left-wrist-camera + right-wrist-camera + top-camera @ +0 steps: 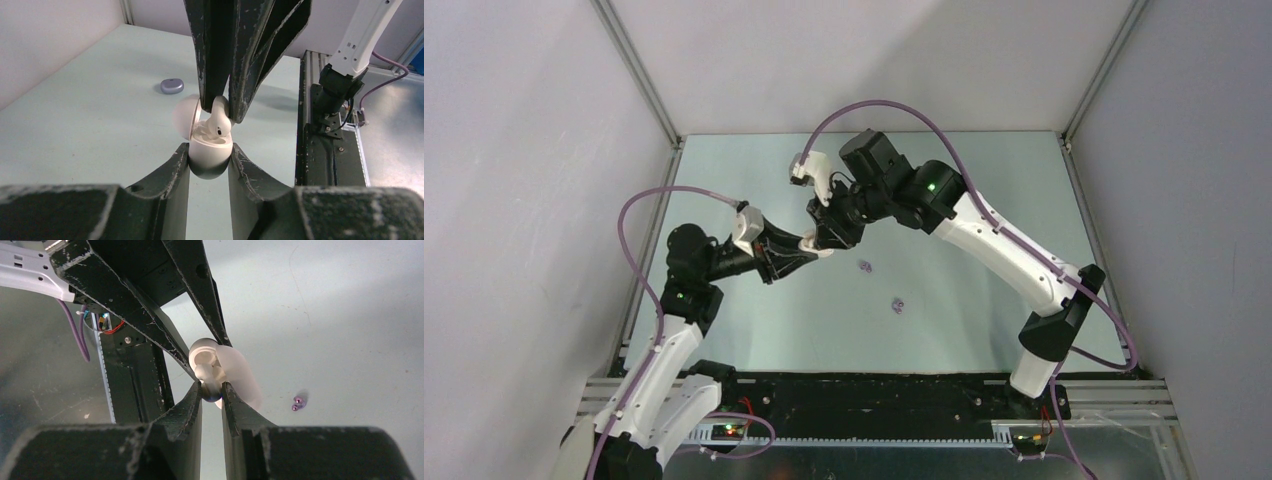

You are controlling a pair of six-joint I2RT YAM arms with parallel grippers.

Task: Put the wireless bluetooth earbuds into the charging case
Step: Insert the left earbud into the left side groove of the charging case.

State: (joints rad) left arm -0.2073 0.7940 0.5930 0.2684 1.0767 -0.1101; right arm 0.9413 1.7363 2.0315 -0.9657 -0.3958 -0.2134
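Observation:
My left gripper (pixel 210 155) is shut on the white charging case (pixel 210 156), whose lid (pixel 184 116) stands open to the left. My right gripper (pixel 212 388) is shut on a white earbud (pixel 209 381), and its tip rests in the case's open top; in the left wrist view that white earbud (pixel 220 120) hangs between the right arm's fingers (pixel 245 60). The two grippers meet above the table's middle (pixel 819 240). Two purple earbuds lie loose on the table, one (pixel 864 266) nearer the grippers and one (pixel 898 305) toward the front.
A closed purple case (pixel 172 86) lies on the table beyond the left gripper. White walls and metal posts (pixel 639 75) enclose the pale green table (pixel 984 320). A black rail (pixel 874 395) runs along the near edge.

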